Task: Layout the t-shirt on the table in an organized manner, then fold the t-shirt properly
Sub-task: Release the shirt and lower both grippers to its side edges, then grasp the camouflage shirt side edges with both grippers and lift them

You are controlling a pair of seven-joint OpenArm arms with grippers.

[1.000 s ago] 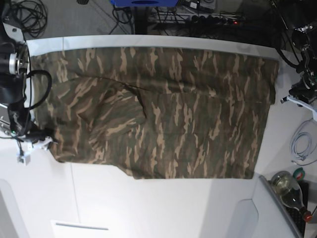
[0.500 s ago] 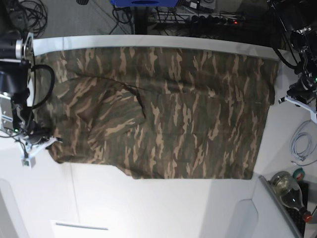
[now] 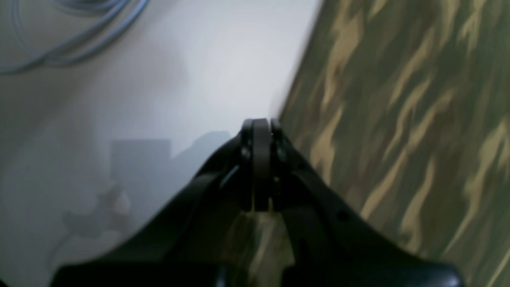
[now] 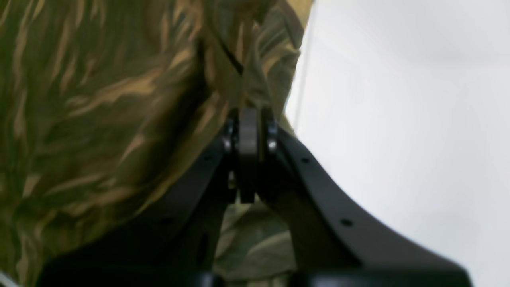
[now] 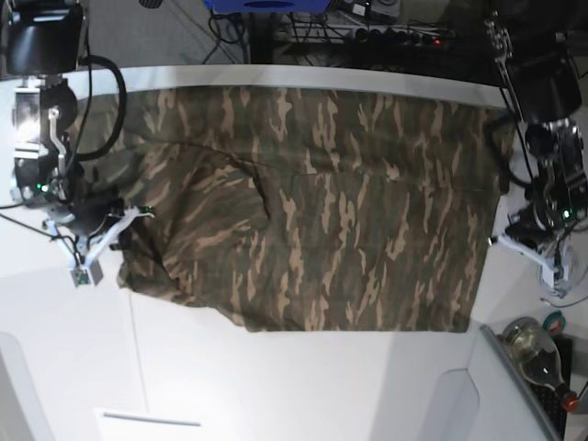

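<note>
shirt [image 5: 312, 211], one; claws, two

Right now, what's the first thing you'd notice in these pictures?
The big camouflage t-shirt jumps out first, spread across most of the white table. Next, the right gripper is shut on the shirt's bunched edge at the base view's left side, while the left gripper sits shut by the opposite edge. A glass bottle lies in the bottom right corner.

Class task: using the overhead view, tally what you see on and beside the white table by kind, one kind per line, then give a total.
Camouflage t-shirt: 1
Robot grippers, right gripper and left gripper: 2
Glass bottle: 1
Coiled grey cable: 1
Total: 5
</note>
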